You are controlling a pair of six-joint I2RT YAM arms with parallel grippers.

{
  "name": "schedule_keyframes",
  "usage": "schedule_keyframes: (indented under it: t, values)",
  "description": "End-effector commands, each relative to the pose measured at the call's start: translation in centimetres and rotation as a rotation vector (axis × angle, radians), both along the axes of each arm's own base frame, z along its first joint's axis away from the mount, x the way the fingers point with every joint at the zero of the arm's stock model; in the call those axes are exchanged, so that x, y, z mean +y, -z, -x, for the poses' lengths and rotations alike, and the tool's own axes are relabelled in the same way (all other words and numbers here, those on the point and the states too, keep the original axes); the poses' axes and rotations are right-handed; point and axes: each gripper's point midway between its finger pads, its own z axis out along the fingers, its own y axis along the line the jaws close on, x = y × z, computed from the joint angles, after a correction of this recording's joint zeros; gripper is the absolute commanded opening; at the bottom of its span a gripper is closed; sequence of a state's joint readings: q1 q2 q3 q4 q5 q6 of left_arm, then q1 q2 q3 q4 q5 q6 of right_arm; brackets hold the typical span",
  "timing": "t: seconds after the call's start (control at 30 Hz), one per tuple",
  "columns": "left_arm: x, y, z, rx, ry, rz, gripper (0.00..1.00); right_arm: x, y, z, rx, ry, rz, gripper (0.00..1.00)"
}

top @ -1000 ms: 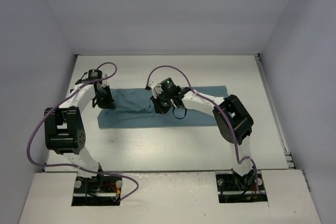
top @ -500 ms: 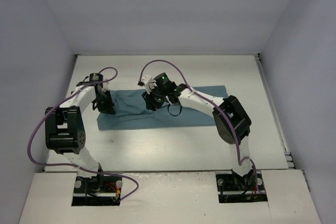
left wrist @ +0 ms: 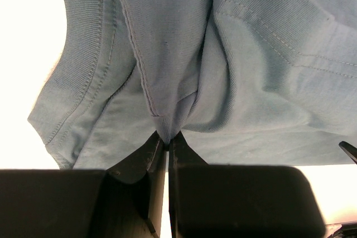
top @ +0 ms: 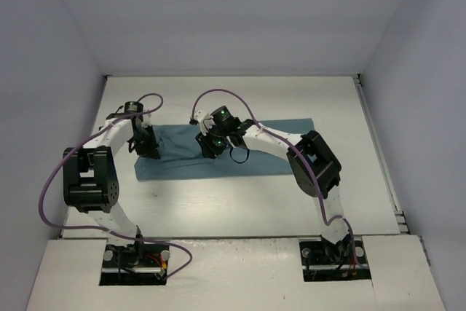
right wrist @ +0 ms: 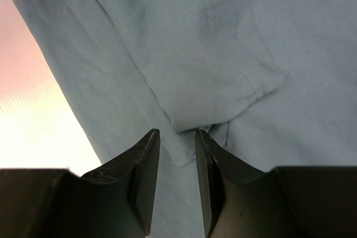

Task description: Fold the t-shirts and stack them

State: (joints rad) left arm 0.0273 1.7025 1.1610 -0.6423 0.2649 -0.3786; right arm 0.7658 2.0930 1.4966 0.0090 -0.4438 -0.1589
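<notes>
The teal t-shirt (top: pixel 277 147) lies flat and long across the middle of the white table. My left gripper (top: pixel 148 148) sits over its left end. In the left wrist view that gripper (left wrist: pixel 167 136) is shut on a pinched ridge of the t-shirt (left wrist: pixel 251 54), near a stitched hem. My right gripper (top: pixel 208 145) is low over the shirt's left-middle part. In the right wrist view it (right wrist: pixel 177 135) stands open, a folded sleeve corner (right wrist: pixel 223 82) of the t-shirt (right wrist: pixel 111 54) lying at its tips.
The white table (top: pixel 240 202) is boxed in by pale walls on the left, back and right. Purple cables (top: pixel 218 94) loop over both arms. The right arm's elbow (top: pixel 317 162) hangs over the shirt's right end.
My right gripper has moved left and slightly farther across the shirt. The left gripper has stayed almost still on the shirt's left end.
</notes>
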Motion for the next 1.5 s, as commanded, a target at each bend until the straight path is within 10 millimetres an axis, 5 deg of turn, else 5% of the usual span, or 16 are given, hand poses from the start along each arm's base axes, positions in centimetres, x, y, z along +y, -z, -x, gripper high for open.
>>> schedule_keyframes:
  t: [0.0,0.23,0.43,0.83,0.87,0.93,1.07,1.47]
  values:
    - [-0.1,-1.5,-1.1,-0.041,0.005,0.006,0.0,0.3,-1.5,-0.3,-0.042,0.003,-0.029,0.29]
    - [-0.1,-1.4,-1.1,-0.04,0.006,0.005,0.0,-0.4,-0.3,-0.3,-0.038,0.017,0.003,0.27]
    - [-0.1,-1.3,-0.9,-0.036,0.006,0.003,0.0,-0.9,0.7,-0.2,-0.044,0.017,0.034,0.0]
    - [0.6,-1.3,-0.4,-0.034,-0.007,0.0,0.0,-3.3,-0.6,-0.1,-0.079,0.035,0.05,0.0]
    - [0.5,-1.3,-0.4,-0.034,-0.006,0.003,0.0,-3.1,-1.0,0.0,-0.083,0.03,0.04,0.0]
    - [0.5,-1.4,-0.5,-0.036,-0.005,0.008,0.0,-2.4,-1.8,0.1,-0.095,0.018,0.025,0.18]
    - [0.3,-1.4,-0.7,-0.037,-0.002,0.017,0.0,-1.2,-2.2,-0.2,-0.114,0.006,0.017,0.27]
    - [0.2,-1.2,-0.7,-0.029,-0.001,0.022,0.0,1.0,-2.7,-0.9,-0.163,-0.013,0.015,0.3]
